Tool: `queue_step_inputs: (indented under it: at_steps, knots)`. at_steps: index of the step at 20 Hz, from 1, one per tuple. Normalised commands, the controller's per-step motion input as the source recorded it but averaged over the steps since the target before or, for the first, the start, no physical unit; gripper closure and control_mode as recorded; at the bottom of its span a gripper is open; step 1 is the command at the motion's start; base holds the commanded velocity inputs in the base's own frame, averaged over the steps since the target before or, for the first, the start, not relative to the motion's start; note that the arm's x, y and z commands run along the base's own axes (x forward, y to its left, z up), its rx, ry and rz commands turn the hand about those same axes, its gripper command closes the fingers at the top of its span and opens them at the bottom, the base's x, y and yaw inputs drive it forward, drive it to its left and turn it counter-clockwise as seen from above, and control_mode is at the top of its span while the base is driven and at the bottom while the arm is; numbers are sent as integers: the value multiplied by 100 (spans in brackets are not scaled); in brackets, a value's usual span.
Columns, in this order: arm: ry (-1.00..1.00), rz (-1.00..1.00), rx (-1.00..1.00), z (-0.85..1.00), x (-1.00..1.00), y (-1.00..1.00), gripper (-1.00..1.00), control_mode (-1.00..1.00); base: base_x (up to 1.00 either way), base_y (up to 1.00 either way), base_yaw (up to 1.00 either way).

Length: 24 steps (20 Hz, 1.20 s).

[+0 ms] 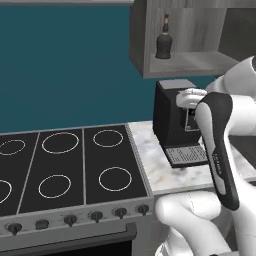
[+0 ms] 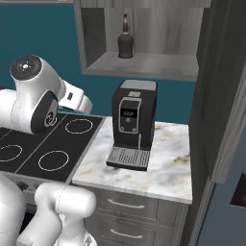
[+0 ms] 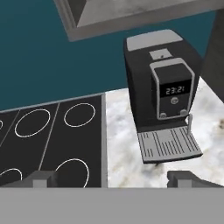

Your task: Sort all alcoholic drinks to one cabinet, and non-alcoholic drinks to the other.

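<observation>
Gripper (image 3: 112,179): jaws spread wide, nothing between them. In the hand view the two dark fingertips (image 3: 41,178) sit far apart at the bottom corners, bare marble counter (image 3: 124,144) showing in the gap.

Arm pose: in the left base view the arm rises from the lower right, a white elbow low in the frame, then a long dark-sided link leaning up toward centre right, ending at the white wrist in front of the coffee machine (image 1: 175,125). The fingers themselves can't be made out in that view. In the right base view a big round white joint with a dark cap sits at upper left, with a white segment poking right from it over the stove; the white base bulks along the lower left.

Hand camera looks forward and down at the counter edge: coffee machine in the upper right of that frame, display lit, drip tray below it; black cooktop (image 3: 48,140) with white burner rings in the lower left; underside of the open cabinet (image 3: 131,13) along the top.

Task thing: squat blackish bottle (image 2: 125,44) with a long neck stands upright on the shelf of the open wall cabinet, top centre of the right base view and upper centre-right of the left base view, above the coffee machine. It's well apart from the gripper, nothing touching it.

Teal wall (image 1: 65,65) behind the stove.
</observation>
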Motion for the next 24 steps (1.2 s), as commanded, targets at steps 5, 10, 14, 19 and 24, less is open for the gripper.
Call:
queue_step_inputs:
  at_steps: [5, 10, 14, 19, 24]
  knots:
    - [0, 0, 0, 0, 0, 0, -100, 100, -86, 35, 0]
    - [0, 0, 0, 0, 0, 0, -100, 100, -84, 77, 0]
    - [0, 0, 0, 0, 0, 0, -100, 100, -30, 100, 0]
    - [0, 0, 0, 0, 0, 0, -100, 100, -1, 100, 0]
    - [0, 0, 0, 0, 0, 0, -100, 100, 0, 100, 0]
